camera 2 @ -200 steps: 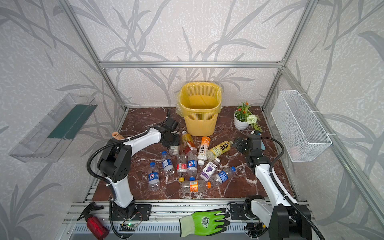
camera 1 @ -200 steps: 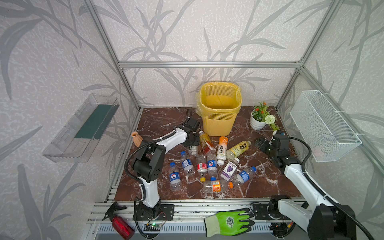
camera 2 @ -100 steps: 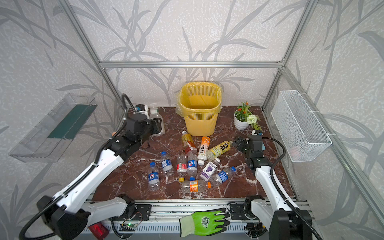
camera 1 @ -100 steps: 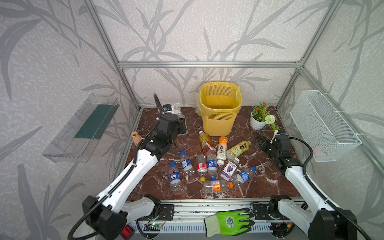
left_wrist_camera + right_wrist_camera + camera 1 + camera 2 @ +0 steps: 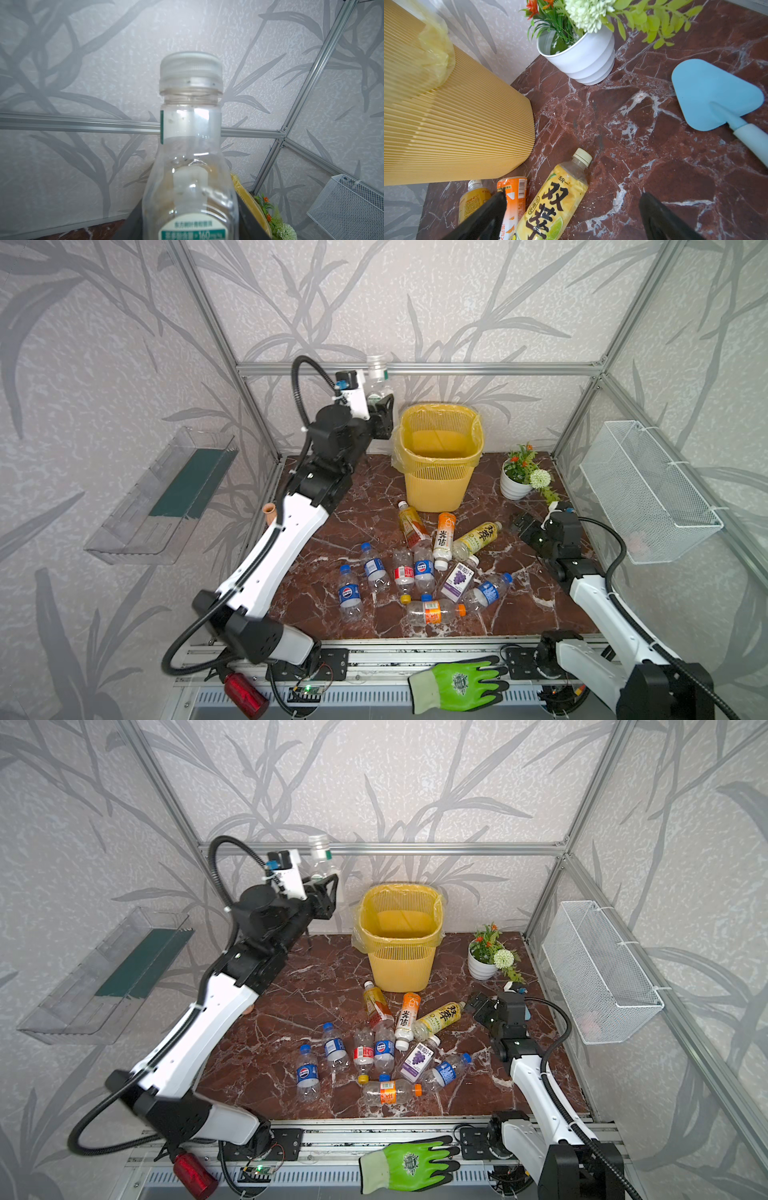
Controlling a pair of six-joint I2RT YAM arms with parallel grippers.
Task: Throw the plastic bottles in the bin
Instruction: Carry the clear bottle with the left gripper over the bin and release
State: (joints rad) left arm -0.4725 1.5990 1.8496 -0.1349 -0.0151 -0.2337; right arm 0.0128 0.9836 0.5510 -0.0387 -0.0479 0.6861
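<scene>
Marble floor [image 5: 365,506], centre: bottles [image 5: 424,568] lying scattered | left gripper [image 5: 376,403], upper centre, clamped on clear bottle [image 5: 376,379], just left of bin [image 5: 436,485] | right gripper [image 5: 524,526], right side, jaws apart

The red-brown marble-patterned bench [image 5: 365,510] carries a tall yellow slatted plastic bin [image 5: 436,485] at its back, with a white ribbed pot of artificial flowers [image 5: 513,487] to the bin's right. Small plastic bottles [image 5: 423,568] lie clustered on their sides before the bin. A light-blue plastic scoop [image 5: 714,93] lies flat near the pot. A small orange vase [image 5: 269,512] sits at the left edge.
</scene>
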